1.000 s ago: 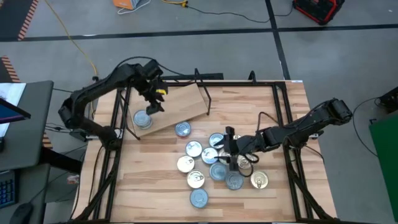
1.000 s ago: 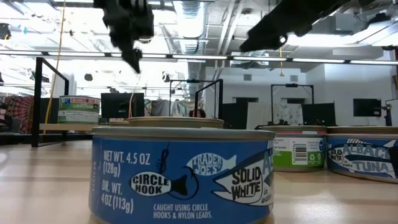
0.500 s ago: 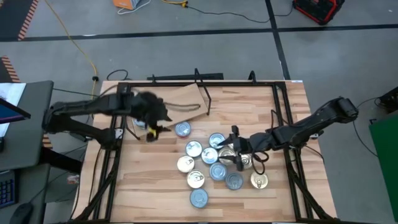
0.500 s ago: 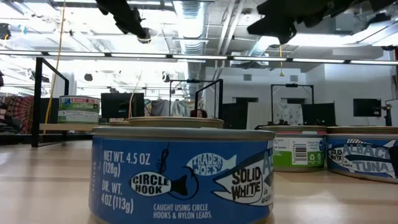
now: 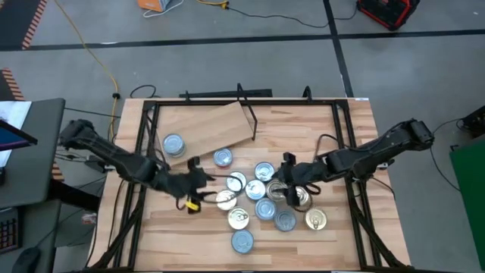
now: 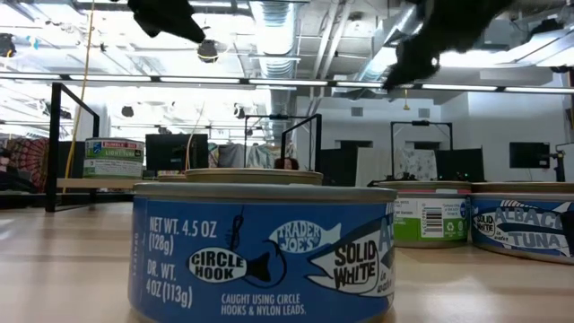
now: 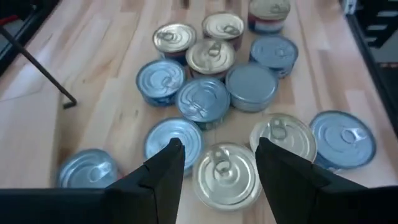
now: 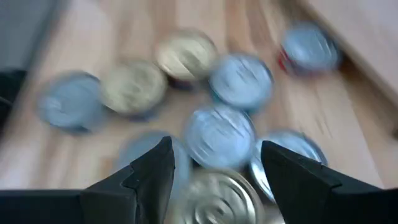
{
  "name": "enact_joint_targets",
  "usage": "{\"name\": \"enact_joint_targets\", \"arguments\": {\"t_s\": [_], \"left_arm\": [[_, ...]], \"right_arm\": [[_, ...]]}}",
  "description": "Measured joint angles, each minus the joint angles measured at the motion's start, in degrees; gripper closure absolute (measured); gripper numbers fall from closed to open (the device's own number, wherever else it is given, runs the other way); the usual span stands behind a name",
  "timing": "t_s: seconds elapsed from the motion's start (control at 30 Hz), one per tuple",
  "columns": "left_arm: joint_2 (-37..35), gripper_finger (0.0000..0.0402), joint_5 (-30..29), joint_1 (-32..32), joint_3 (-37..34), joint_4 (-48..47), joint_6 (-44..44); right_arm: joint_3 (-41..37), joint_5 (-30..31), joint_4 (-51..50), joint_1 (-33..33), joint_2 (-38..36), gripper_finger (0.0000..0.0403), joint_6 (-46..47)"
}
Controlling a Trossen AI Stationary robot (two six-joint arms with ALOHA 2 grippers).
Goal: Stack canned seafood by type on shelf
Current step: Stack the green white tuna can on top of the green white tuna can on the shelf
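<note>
Tabletop (image 5: pixel 348 129) carries the shelf (image 5: pixel 208 127) near its far left corner, one silver-lidded tin (image 5: pixel 173 144) lying on the shelf's left end and another (image 5: pixel 222 158) just off its near edge. Remaining tins (image 5: pixel 258 199) cluster mid-table toward the near edge. Left gripper (image 5: pixel 198 180), fingers apart and empty, is raised beside the cluster's left side; right gripper (image 5: pixel 282 182), fingers apart, is over its right side, above a gold-lidded tin (image 8: pixel 219 198).
</note>
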Motion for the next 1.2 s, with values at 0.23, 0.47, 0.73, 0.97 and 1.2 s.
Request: {"name": "enact_joint_targets", "arguments": {"t_s": [0.23, 0.47, 0.73, 0.97, 1.2], "left_arm": [[11.7, 0.0214, -3.9, -4.1, -0.1, 12.5, -1.7], [16.9, 0.0214, -3.3, -6.1, -0.1, 16.3, -2.3], [17.9, 0.0214, -0.2, -6.2, 0.0, 13.8, -7.4], [17.9, 0.0214, -6.7, -9.5, 0.0, 14.5, -7.5], [17.9, 0.0214, -7.1, -12.3, -0.9, 17.0, -9.9]], "right_arm": [[-0.1, -3.9, -16.9, -8.7, -1.3, 0.0133, -0.7], [-0.8, -8.2, -16.8, -17.5, -2.4, 0.0133, -2.7], [3.6, -14.6, -10.9, -17.0, 5.5, 0.0166, -3.3], [12.8, -12.6, -9.6, -5.5, 15.3, 0.0203, -4.4], [16.4, 4.0, -10.1, 9.1, 20.4, 0.0205, -4.4]]}}
